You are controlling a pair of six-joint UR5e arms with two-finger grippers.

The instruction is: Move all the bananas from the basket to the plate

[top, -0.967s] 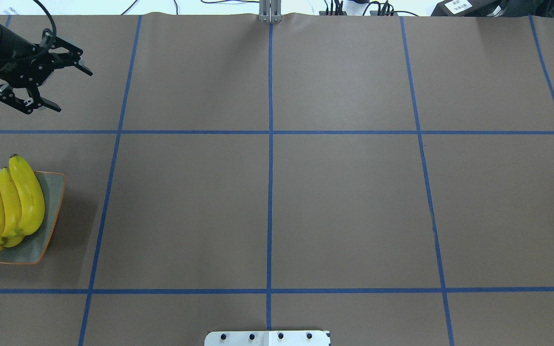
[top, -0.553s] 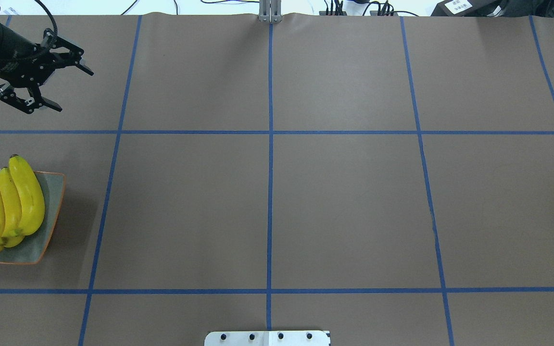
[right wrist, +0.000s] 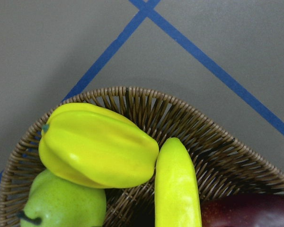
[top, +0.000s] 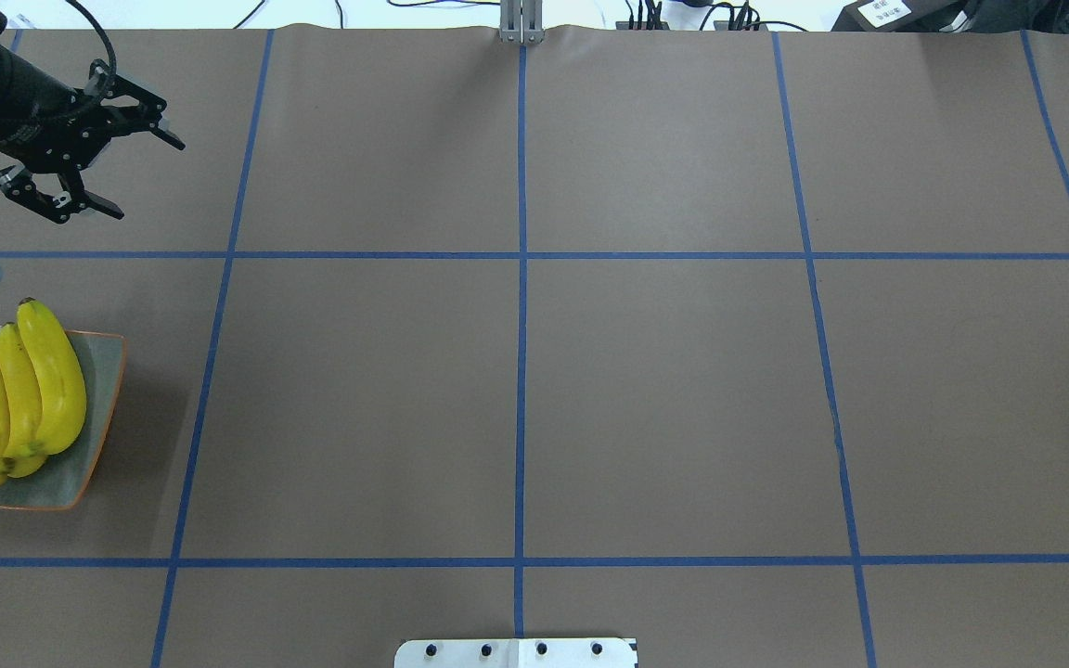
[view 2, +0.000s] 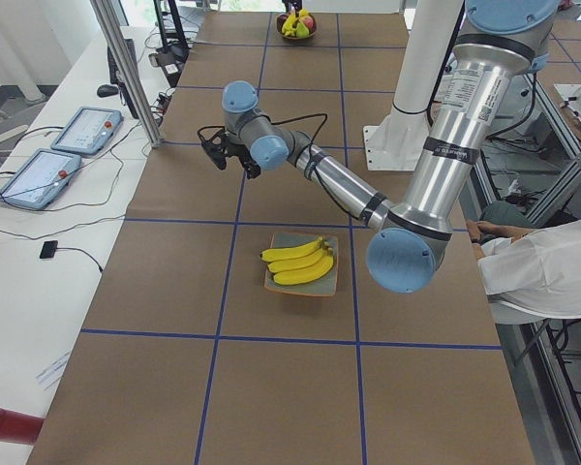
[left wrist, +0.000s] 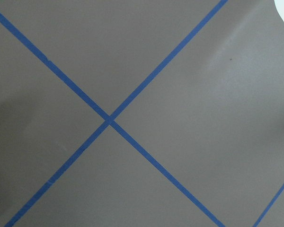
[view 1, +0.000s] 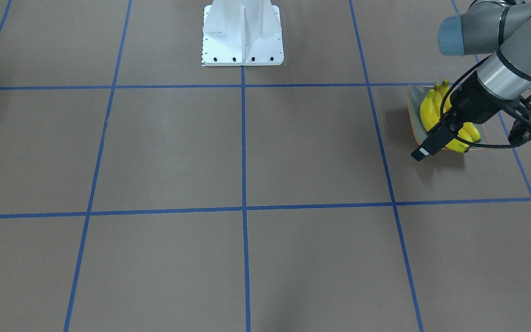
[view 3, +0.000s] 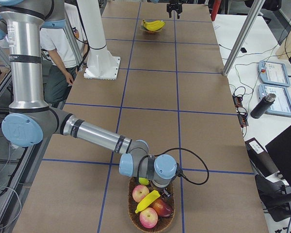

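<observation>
at the far left end of the table (top: 664,399) the plate (top: 100,399) carries a bunch of three bananas (top: 26,399), lying side by side with stems toward the robot and tips pointing away. past the plate, farther from the robot, the left gripper (top: 147,178) hangs over bare table cover, well apart from the plate, its jaws spread wide with nothing between them. its wrist camera sees brown cover, three blue tape lines (left wrist: 109,120) and a white corner at the upper right.

over at the right end the wicker basket (view 3: 132,206) holds one single banana (view 3: 148,200), lying aslant among red apples (view 3: 149,217). the right arm bends down over the basket and the right gripper (view 3: 161,189) sits just above the fruit. the wrist hides its fingers from where i stand, so i cannot tell whether it is spread or closed. its own camera looks into the basket: the banana touches a yellow-green starfruit (right wrist: 97,144), with a green apple (right wrist: 66,205) under that and a dark purple fruit (right wrist: 246,210) at the lower right.
</observation>
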